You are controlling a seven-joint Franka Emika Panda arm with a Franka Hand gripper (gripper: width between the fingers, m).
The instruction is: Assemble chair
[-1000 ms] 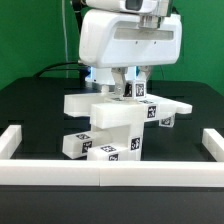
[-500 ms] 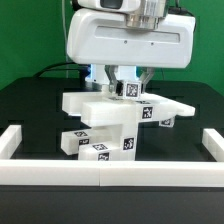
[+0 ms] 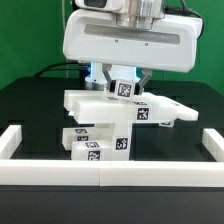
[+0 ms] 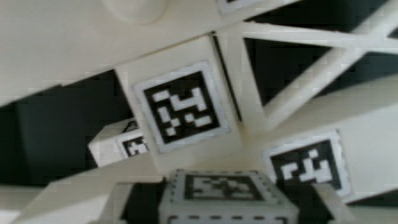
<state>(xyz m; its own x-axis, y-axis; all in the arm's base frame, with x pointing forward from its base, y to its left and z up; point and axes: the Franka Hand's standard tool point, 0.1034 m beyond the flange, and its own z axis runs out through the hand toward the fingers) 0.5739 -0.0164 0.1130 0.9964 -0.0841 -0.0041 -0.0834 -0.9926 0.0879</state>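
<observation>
Chair [image 3: 105, 125] on the black desk [image 3: 30, 105]: a stack of matte white plastic slabs and bars, square-edged and marked with black-and-white square tags [image 3: 120, 143], stands just behind the middle of the low white border rail [image 3: 55, 172]. A long flat slab juts sideways across the stack's upper part. The gripper [image 3: 122, 86] is clamped on a small tagged block at the top, the part farthest above the rail. The wrist view shows flat white faces and blurred tags at close range.
</observation>
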